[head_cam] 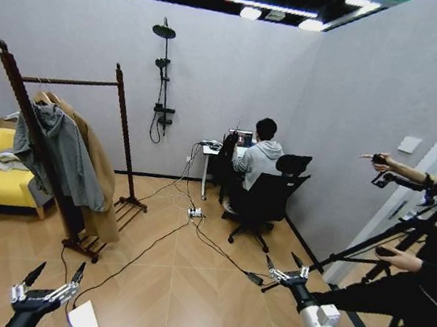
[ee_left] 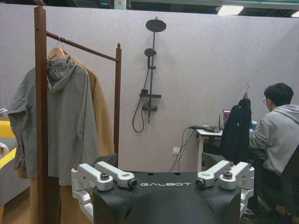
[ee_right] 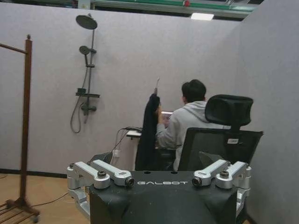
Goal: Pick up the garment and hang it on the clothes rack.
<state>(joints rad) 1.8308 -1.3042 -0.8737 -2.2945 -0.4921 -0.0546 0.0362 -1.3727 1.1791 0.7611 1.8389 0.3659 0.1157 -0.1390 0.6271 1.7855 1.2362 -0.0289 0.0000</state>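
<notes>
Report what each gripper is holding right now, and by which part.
Nothing is held. The left gripper and the right gripper are both open and empty, low in front of the robot. The black garment hangs by the desk, far from both.

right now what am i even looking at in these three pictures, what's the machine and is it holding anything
This is a wheeled robot with two arms, seen through its own cameras. The head view looks down over a wooden floor: the left tool sits low on the left, the right tool low on the right. Both have their fingers spread and hold nothing.

The other two pictures come from cameras on each wrist, looking past the silver fingers into the room.

The tall reddish-brown wooden clothes rack already carries a grey hooded sweatshirt and a long tan coat. The long black soft garment hangs on a hanger by the white desk, beside a seated person. The robot is still far from it.
</notes>
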